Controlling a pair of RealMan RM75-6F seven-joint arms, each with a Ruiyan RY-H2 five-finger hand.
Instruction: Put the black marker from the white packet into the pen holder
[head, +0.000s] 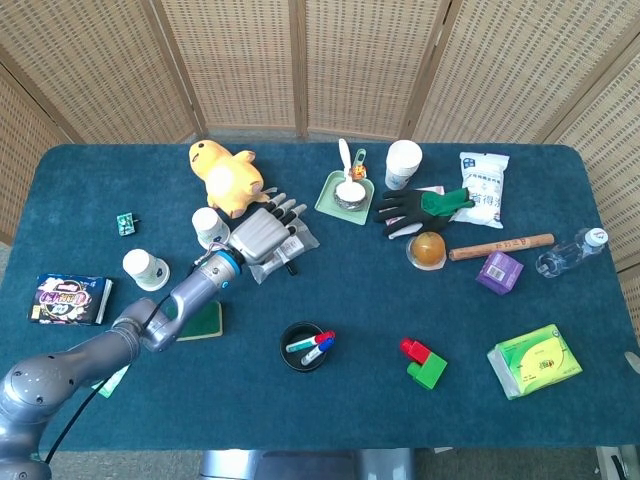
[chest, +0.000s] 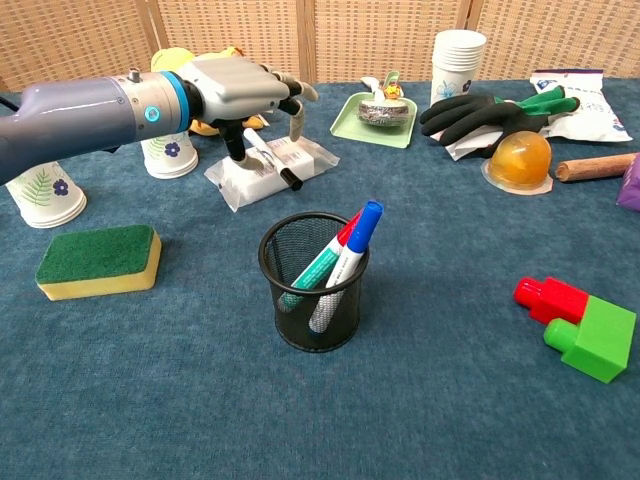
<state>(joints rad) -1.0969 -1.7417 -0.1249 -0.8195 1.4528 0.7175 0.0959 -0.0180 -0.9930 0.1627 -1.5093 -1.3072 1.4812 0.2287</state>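
The black-capped marker (chest: 268, 158) lies across the white packet (chest: 305, 160) at the back left of the table, cap end toward the front. My left hand (chest: 245, 88) hovers over the packet with fingers spread, thumb pointing down beside the marker's rear end; it holds nothing. From above, the left hand (head: 262, 233) covers part of the packet (head: 297, 240), and the marker (head: 288, 261) pokes out under it. The black mesh pen holder (chest: 314, 290) stands nearer the front, with coloured markers in it; the head view shows the holder (head: 293, 355) too. My right hand is out of sight.
Two paper cups (chest: 168, 155) (chest: 38, 195) and a yellow plush toy (head: 228, 172) stand by my left arm. A green sponge (chest: 98, 258) lies at the front left. A green tray (chest: 385, 118), a black glove (chest: 475, 110) and red-green blocks (chest: 580, 325) sit to the right.
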